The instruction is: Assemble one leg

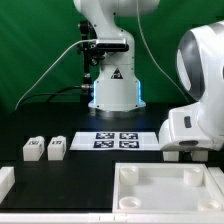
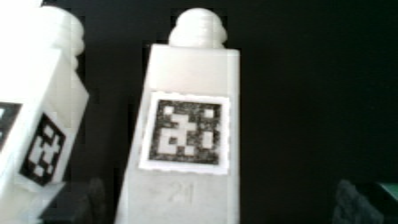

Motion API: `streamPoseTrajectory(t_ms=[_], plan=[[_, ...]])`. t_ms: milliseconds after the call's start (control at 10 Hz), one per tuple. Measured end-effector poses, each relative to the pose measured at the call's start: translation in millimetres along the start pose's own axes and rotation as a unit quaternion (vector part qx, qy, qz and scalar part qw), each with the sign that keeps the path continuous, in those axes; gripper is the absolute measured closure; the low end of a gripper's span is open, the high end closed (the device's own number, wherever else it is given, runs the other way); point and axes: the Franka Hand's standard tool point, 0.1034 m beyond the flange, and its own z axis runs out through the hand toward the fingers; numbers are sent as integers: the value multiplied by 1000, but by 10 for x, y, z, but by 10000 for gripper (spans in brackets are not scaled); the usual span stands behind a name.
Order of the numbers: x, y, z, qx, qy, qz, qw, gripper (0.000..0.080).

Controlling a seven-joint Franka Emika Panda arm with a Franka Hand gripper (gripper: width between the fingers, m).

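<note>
In the wrist view one white leg (image 2: 192, 120) stands out close up, with its black-and-white tag facing me and its rounded tip at the far end. A second leg (image 2: 45, 110) lies beside it. My gripper (image 2: 217, 206) is open, its dim fingertips (image 2: 363, 200) apart on either side of the near leg and not touching it. In the exterior view the gripper (image 1: 190, 152) hangs low at the right, just behind the tray, and hides these two legs. Two more legs (image 1: 33, 148) (image 1: 57, 148) stand at the exterior view's left.
The big white tray-like piece (image 1: 128, 178) lies at the front. The marker board (image 1: 117, 139) lies in the middle, before the robot base (image 1: 112, 90). Another white part (image 1: 5, 180) shows at the front left edge.
</note>
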Motion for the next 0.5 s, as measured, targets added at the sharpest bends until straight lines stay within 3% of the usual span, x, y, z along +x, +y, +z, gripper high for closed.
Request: streamPoseTrajectory(t_ms=[100,300,400,500], plan=[[1,0,2,0,0,0,1000,151],[1,1,4,0,0,0,1000,389],[1,1,4,0,0,0,1000,389],[1,1,4,0,0,0,1000,508]])
